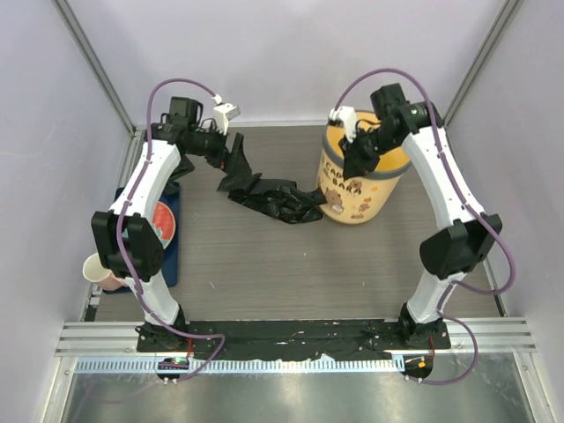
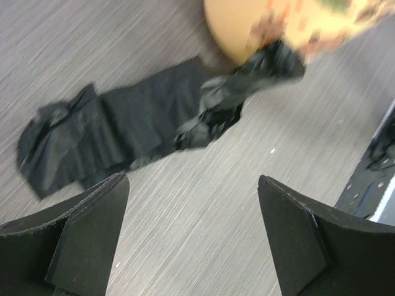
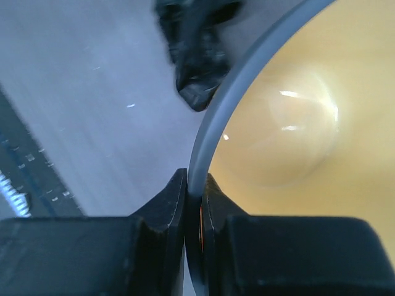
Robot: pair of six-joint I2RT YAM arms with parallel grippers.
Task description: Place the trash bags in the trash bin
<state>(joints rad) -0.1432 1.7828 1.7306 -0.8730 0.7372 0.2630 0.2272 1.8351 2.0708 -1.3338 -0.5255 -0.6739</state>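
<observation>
Right wrist showed right claw (image 3: 196, 185) clamped on trash bin (image 3: 247, 74) rim; left claw (image 2: 192, 182) gaped over trash bags (image 2: 136, 123), probably limp and slippery, best pinched at folds.

A crumpled black trash bag (image 1: 273, 198) sprawls across the grey wood-grain table (image 1: 291, 273), its right end against the upright trash bin (image 1: 361, 189); a blue flat object (image 1: 174, 251) lies at left.

Pale lilac walls (image 1: 282, 53) enclose a grey wood-grain table (image 1: 291, 273) — evenly lit.
</observation>
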